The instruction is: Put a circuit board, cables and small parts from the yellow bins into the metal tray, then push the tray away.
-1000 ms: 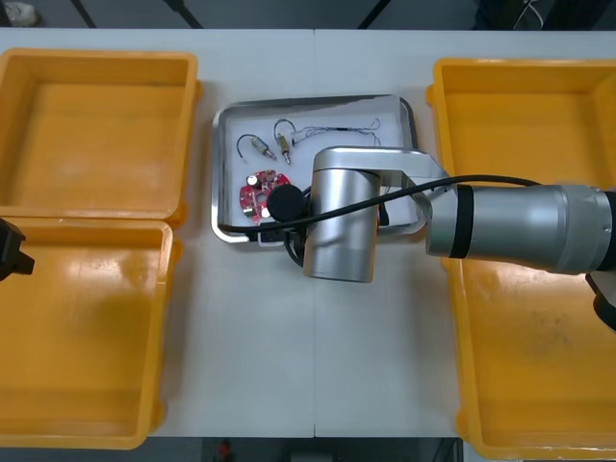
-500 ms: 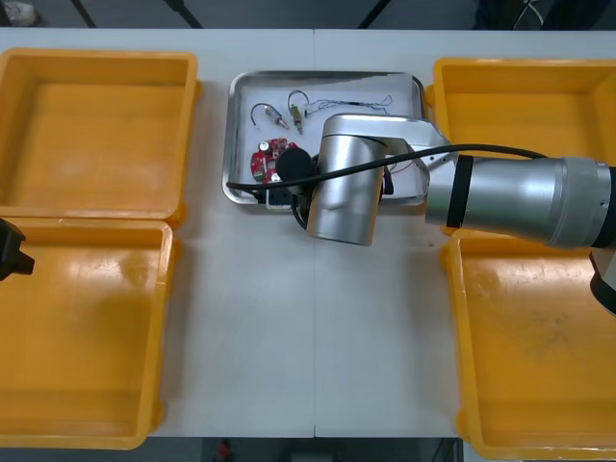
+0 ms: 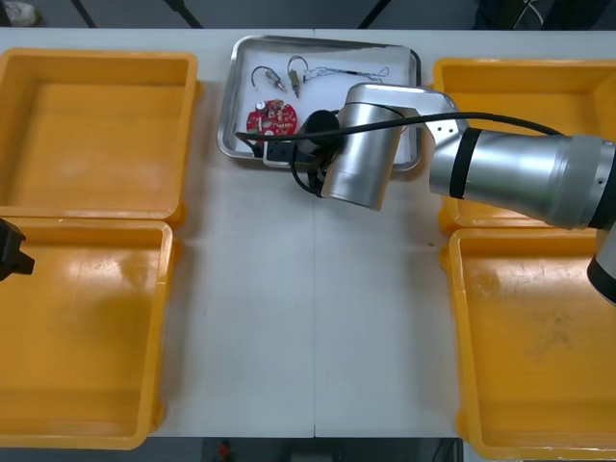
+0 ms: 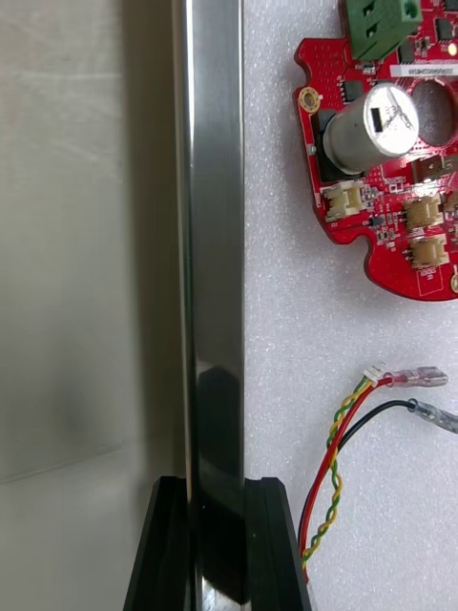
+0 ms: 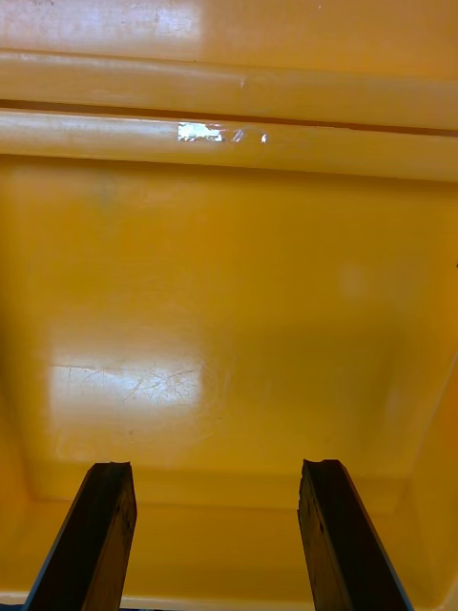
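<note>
Within right gripper [image 4: 216, 492], metal tray [image 4: 212, 239] rim

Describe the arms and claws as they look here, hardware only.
The right arm is made of silver cylindrical links with a black band round one joint, and a thin black cable runs along it to the wrist. The right claw has two flat, glossy black fingers. The left claw has two blocky black fingers with rough-looking tips.

The light table [image 3: 308, 318] carries the left far bin [image 3: 96, 135], the left near bin [image 3: 87, 337], the right far bin [image 3: 525, 101] and the right near bin [image 3: 529, 346]. The metal tray [image 3: 229, 106] lies between the far bins, at the far edge.
</note>
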Available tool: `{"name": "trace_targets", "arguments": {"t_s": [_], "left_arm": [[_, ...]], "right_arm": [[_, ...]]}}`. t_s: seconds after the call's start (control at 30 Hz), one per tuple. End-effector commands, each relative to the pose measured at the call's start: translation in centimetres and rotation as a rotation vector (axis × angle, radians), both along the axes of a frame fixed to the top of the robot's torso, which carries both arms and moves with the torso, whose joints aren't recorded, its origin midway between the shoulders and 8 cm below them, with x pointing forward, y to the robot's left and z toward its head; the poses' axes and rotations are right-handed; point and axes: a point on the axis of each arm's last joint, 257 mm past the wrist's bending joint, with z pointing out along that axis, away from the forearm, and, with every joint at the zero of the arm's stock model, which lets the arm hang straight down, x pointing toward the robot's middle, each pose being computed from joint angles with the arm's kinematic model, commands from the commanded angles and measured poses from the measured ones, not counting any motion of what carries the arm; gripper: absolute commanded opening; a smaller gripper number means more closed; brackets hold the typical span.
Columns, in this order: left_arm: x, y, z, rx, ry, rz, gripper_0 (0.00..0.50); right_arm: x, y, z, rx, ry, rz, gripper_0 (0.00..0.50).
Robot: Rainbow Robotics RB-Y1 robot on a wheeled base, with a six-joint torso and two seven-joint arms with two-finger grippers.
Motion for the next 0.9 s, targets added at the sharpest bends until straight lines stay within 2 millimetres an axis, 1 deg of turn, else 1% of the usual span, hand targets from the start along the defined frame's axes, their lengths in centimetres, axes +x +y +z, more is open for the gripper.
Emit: {"name": "trace_targets", "arguments": {"t_s": [0.03, 0.17, 0.4, 0.77, 0.8, 0.83, 0.9], "left_arm": [[0.4, 1.0, 1.6, 0.03, -0.036, 0.036, 0.5], [0.4, 1.0, 1.6, 0.03, -0.036, 0.036, 0.5], [0.4, 1.0, 1.6, 0.03, -0.036, 0.036, 0.5], [0.4, 1.0, 1.6, 0.03, -0.036, 0.036, 0.5], [0.4, 1.0, 1.6, 0.03, -0.036, 0.036, 0.5], [0.4, 1.0, 1.6, 0.03, -0.036, 0.036, 0.5], [0.4, 1.0, 1.6, 0.03, -0.036, 0.036, 0.5]], "right_arm": [[1.4, 2.8, 3.2, -0.002, -0.076, 0.089, 0.0], [2.1, 3.4, 4.1, 0.007, -0.121, 0.125, 0.0], [2.7, 4.1, 5.2, 0.004, -0.177, 0.164, 0.0], [3.5, 3.6, 5.5, -0.006, -0.197, 0.164, 0.0], [3.5, 3.4, 5.5, -0.013, -0.197, 0.164, 0.031], [3.5, 3.3, 5.4, -0.016, -0.196, 0.164, 0.075], [3.6, 3.0, 5.3, -0.024, -0.196, 0.159, 0.319]]}}
